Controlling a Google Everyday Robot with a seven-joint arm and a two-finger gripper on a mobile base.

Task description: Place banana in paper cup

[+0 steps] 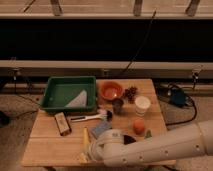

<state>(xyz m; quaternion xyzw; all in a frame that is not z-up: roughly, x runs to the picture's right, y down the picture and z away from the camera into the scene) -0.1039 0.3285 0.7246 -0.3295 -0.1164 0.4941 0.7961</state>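
Note:
The slim pale-yellow banana [85, 135] lies near the table's front edge, its near half hidden under my wrist. My gripper [88, 153] hangs low over that near end, at the left tip of the white arm that reaches in from the lower right. It looks open, with nothing lifted in it. The white paper cup [142, 105] stands upright at the table's right side, well away from the gripper.
A green tray [55, 95] holding a white cloth sits at back left. An orange bowl [111, 91], dark grapes [131, 93] and a small dark cup [118, 105] stand near the paper cup. A brush [92, 117], brown block [62, 123], blue item [101, 128] and orange fruit [139, 125] lie mid-table.

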